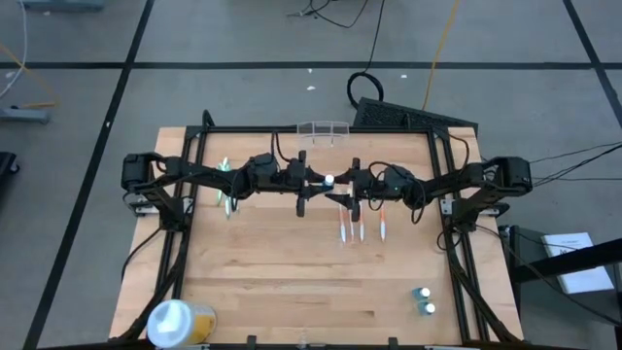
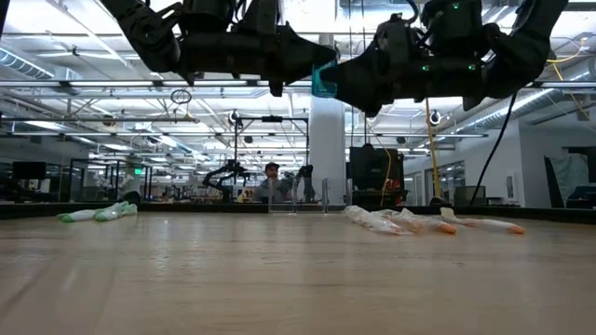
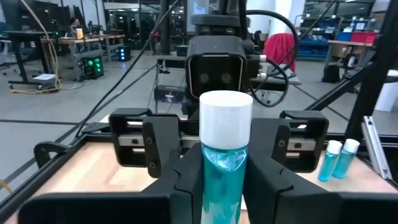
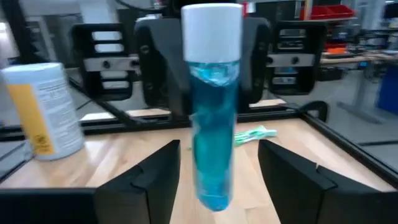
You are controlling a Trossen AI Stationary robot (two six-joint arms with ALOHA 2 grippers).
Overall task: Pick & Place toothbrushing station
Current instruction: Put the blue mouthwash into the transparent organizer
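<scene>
Holding a blue bottle (image 3: 224, 155) in mid-air, the left hand (image 1: 303, 182) is clamped on it; the right hand (image 1: 355, 185) is standing apart facing it. The toothbrushing station (image 1: 323, 128) is waiting empty beyond the bottle, at the surface's (image 1: 292, 282) far edge.

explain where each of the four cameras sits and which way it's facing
High view: overhead, straight down on the table; both arms meet mid-table.
Low view: table height, looking level toward the room; arms overhead.
Left wrist view: on the left arm, facing the right gripper; own fingers clamp the blue tube.
Right wrist view: on the right arm, facing the left gripper.
Shared: both wrist views show the tube.
</scene>
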